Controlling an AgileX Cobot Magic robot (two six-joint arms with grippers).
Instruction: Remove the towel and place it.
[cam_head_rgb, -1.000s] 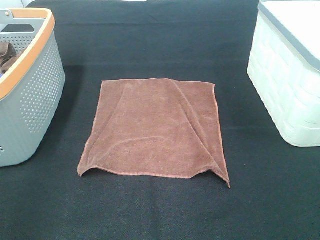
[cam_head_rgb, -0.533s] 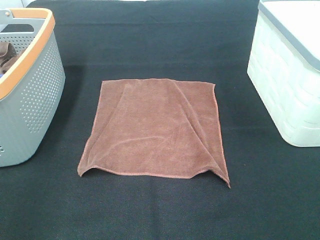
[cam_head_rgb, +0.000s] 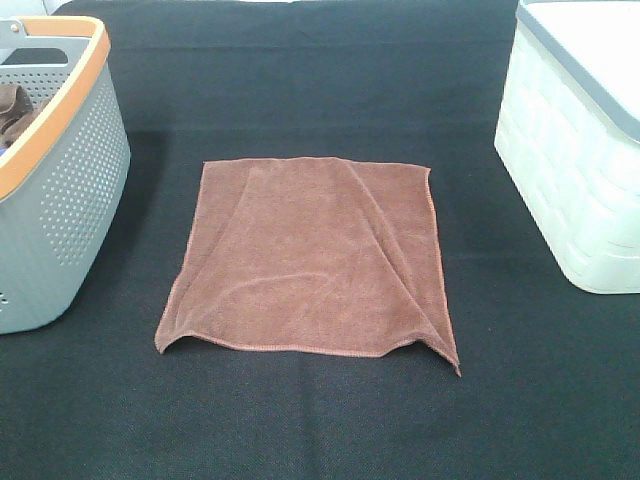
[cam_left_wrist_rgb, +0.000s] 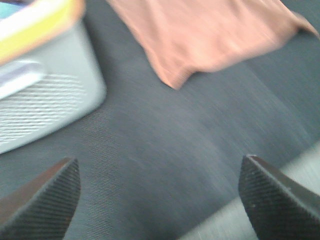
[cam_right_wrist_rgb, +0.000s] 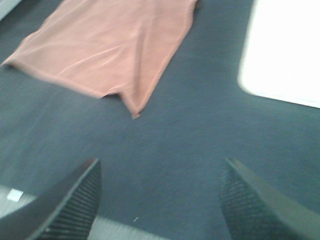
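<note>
- Exterior high view: I see the towel (cam_head_rgb: 310, 260) spread on the dark surface (cam_head_rgb: 320, 420), between the grey basket (cam_head_rgb: 60, 200) and the white bin (cam_head_rgb: 580, 160).
- My left pincer (cam_left_wrist_rgb: 159, 197) and right pincer (cam_right_wrist_rgb: 160, 200) are both spread wide, holding nothing, above the surface.

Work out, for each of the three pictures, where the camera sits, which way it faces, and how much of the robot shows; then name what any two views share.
Exterior high: mounted above, looking down on the black table, with the towel between the grey basket and the white bin; no robot part shows.
Left wrist: on the left arm, facing the towel's corner and the basket; the open left gripper frames the view.
Right wrist: on the right arm, facing the towel and bin; the open right gripper shows.
Shared: all three see the towel.
</note>
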